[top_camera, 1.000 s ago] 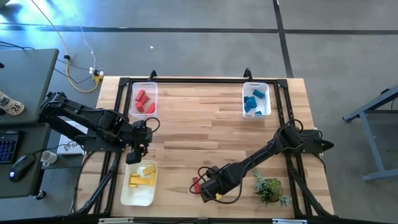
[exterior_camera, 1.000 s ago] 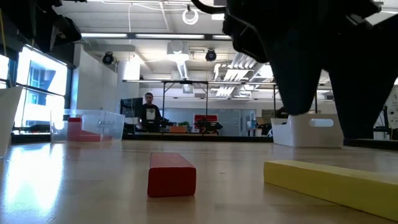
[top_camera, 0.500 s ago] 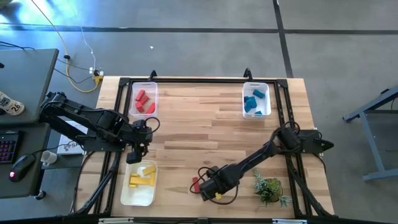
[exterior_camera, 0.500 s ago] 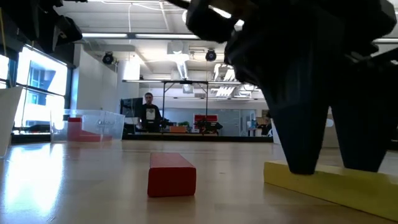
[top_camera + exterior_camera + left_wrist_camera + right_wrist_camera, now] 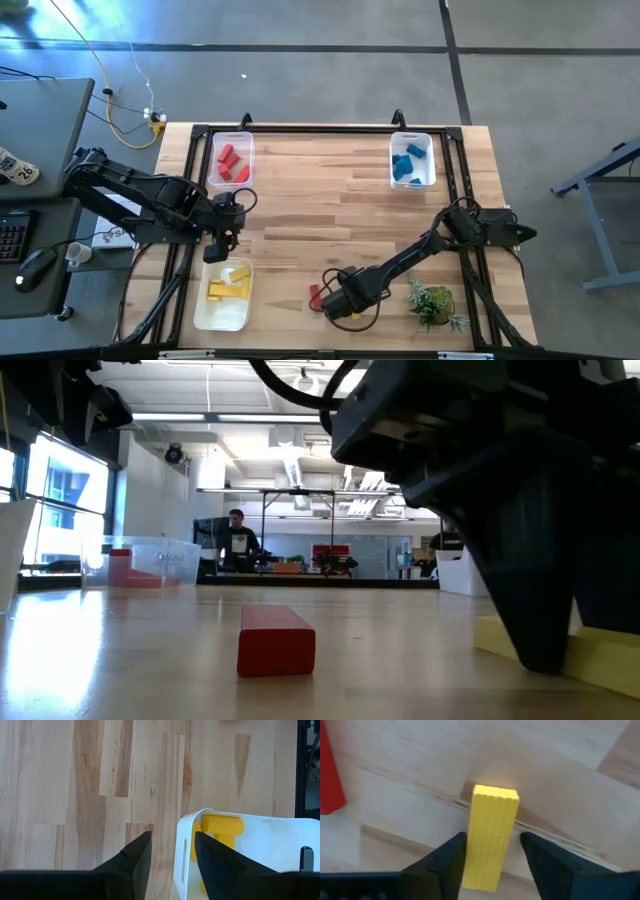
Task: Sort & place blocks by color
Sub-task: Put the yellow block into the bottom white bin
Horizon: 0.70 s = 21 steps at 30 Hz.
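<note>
Within the last second our right gripper (image 5: 490, 865) came down over the yellow bar (image 5: 491, 836) at the near middle of the table, and its jaws drew in from wide until they stood close on either flank of the bar. We could not tell whether they had clamped it yet; the bar lay flat on the wood. We judged the pick to be under way, which would leave only the red bar (image 5: 277, 638) loose on the table, just left of that gripper.

The rest of the blocks were sorted: red pieces in the far-left bin (image 5: 232, 160), blue in the far-right bin (image 5: 412, 160), yellow in the near-left bin (image 5: 226, 295). Our left gripper (image 5: 172, 855) hung with jaws apart and empty, straddling that yellow bin's far wall, just beyond the yellow pieces inside.

For room, only the red bar lay between the yellow bar and the yellow bin, so we judged a leftward carry feasible. The near table edge sat close to the right gripper, the small plant (image 5: 432, 303) stood just to its right, and the waiting left arm crowded the bin's far end.
</note>
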Motion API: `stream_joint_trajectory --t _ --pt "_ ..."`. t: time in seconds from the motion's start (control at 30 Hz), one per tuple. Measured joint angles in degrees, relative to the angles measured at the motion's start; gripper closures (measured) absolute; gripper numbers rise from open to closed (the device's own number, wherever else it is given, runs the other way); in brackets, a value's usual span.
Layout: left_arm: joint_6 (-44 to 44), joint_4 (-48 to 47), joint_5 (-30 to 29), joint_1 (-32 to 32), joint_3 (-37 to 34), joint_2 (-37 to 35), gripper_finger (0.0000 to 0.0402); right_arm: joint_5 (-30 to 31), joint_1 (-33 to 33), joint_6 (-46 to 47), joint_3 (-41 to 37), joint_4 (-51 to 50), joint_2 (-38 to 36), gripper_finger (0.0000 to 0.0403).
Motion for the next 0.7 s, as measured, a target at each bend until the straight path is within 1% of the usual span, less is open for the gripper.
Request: stream_joint_trajectory --t 0.17,0.37,0.43,0.6,0.7 --pt "0.11 0.01 -0.02 0.0 0.01 0.0 0.0265 2.12 0.08 -0.04 -0.13 -1.43 0.07 0.026" --pt "1.07 0.0 -0.39 -0.01 0.0 0.0 0.0265 2.11 -0.08 -0.15 -0.18 -1.87 0.07 0.0325" --pt "1.07 0.0 -1.41 -0.01 0.01 0.0 0.0264 2.26 -0.09 -1.46 0.33 -2.5 0.1 0.0331" --pt "0.59 0.1 -2.94 0.16 0.0 0.0 0.0265 2.29 -0.81 -5.06 3.44 -4.51 0.49 0.0329" --pt "0.59 0.85 -2.9 1.15 0.01 0.18 0.0265 5.83 -2.07 -8.66 5.87 -5.38 0.81 0.0325"
